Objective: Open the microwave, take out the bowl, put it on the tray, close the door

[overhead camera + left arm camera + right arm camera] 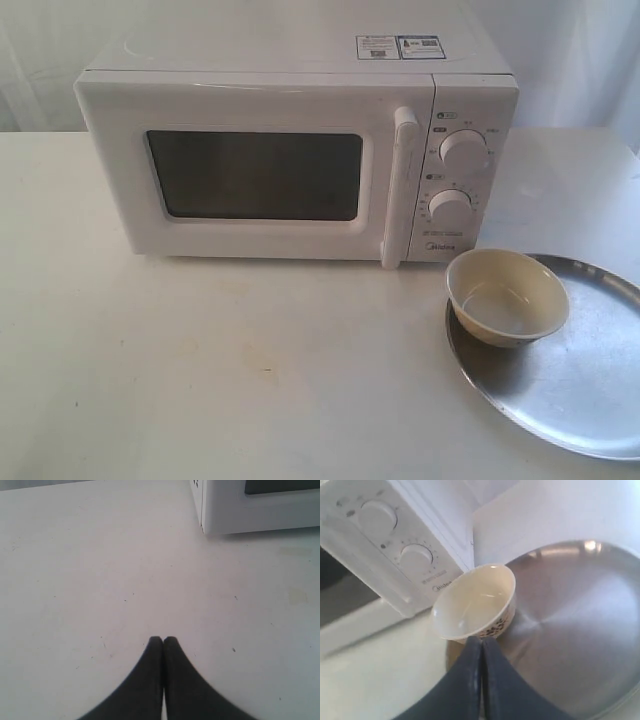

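The white microwave (290, 150) stands at the back of the table with its door (250, 175) shut and the bar handle (402, 185) upright. The cream bowl (507, 296) sits on the left edge of the silver tray (570, 385) at the front right. In the right wrist view my right gripper (482, 640) is shut and empty, its tips just short of the bowl (475, 602) on the tray (570, 625). My left gripper (163, 640) is shut and empty over bare table, with a microwave (255, 505) corner ahead. Neither arm shows in the exterior view.
The white tabletop (200, 370) spreads in front of the microwave. Two round dials (463, 150) sit on the microwave's right panel. The tray runs past the right edge of the exterior view.
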Robot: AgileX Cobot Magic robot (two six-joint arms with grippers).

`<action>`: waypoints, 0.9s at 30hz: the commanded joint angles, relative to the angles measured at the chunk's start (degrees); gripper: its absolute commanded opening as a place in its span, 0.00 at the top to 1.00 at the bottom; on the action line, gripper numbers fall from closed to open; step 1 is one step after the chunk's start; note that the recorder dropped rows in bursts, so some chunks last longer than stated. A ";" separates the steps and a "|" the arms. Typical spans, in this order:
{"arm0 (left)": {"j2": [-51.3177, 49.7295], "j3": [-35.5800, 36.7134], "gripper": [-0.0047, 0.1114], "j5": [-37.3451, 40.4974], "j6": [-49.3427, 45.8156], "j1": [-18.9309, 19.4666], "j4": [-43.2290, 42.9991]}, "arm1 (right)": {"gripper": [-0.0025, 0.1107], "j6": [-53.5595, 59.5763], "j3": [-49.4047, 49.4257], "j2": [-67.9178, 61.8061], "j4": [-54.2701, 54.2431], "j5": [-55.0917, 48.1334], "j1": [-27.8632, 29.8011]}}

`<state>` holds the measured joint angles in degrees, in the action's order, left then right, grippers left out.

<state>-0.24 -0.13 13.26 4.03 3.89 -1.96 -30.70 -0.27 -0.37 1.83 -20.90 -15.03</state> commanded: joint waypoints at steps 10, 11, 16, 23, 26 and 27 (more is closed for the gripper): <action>0.24 0.13 0.96 -0.03 0.01 0.03 0.01 | 0.98 29.39 0.27 0.37 1.01 1.84 1.41; 0.24 0.13 0.96 -0.03 0.01 0.03 0.01 | 0.98 29.56 0.27 0.37 1.11 1.84 1.41; 0.24 0.13 0.96 -0.03 0.01 0.03 0.01 | 0.98 35.76 0.27 0.37 1.22 1.72 1.41; 0.24 0.13 0.96 -0.03 0.01 0.03 0.01 | 0.98 32.93 0.27 0.37 1.22 1.50 1.41; 0.24 0.13 0.96 -0.03 0.01 0.03 0.01 | 0.98 31.16 0.27 0.37 1.22 1.50 1.41; 0.24 0.13 0.96 -0.03 0.01 0.03 0.01 | 0.98 30.27 0.27 0.37 1.22 1.50 1.41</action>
<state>-0.24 -0.13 13.26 4.03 3.89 -1.96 1.62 -0.27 -0.37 2.64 -19.71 -13.93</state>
